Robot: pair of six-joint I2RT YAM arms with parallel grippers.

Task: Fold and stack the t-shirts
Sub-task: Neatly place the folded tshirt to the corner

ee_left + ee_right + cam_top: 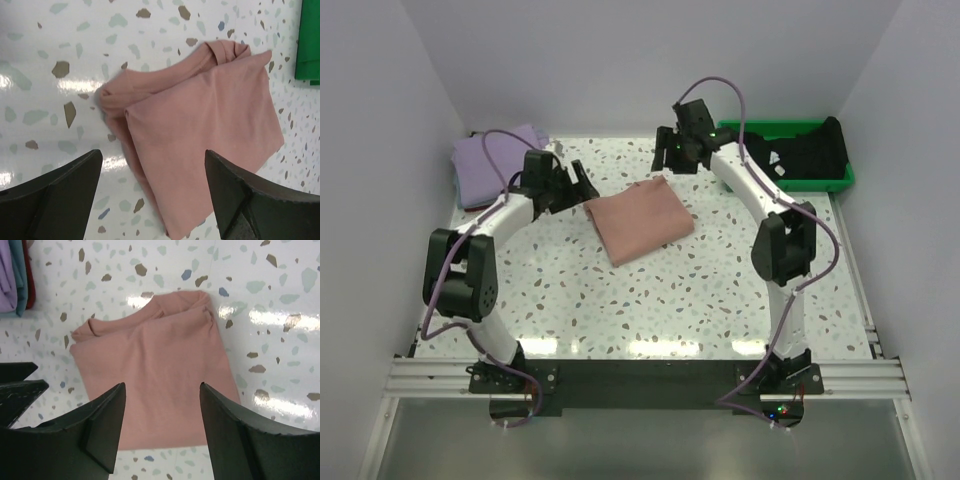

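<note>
The salmon-pink t-shirt (639, 220) lies folded into a rough square on the speckled table; it also shows in the left wrist view (200, 130) and the right wrist view (155, 380). My left gripper (582, 185) is open and empty, above the shirt's left edge (152, 155). My right gripper (665, 160) is open and empty, above the shirt's far edge (162, 390). A folded lavender t-shirt (492, 162) lies at the far left corner. A black t-shirt (805, 152) lies in the green tray (840, 180).
The green tray stands at the far right; its edge shows in the left wrist view (307, 45). In the right wrist view (12, 275) the far-left pile shows lavender, teal and dark red layers. White walls close the table on three sides.
</note>
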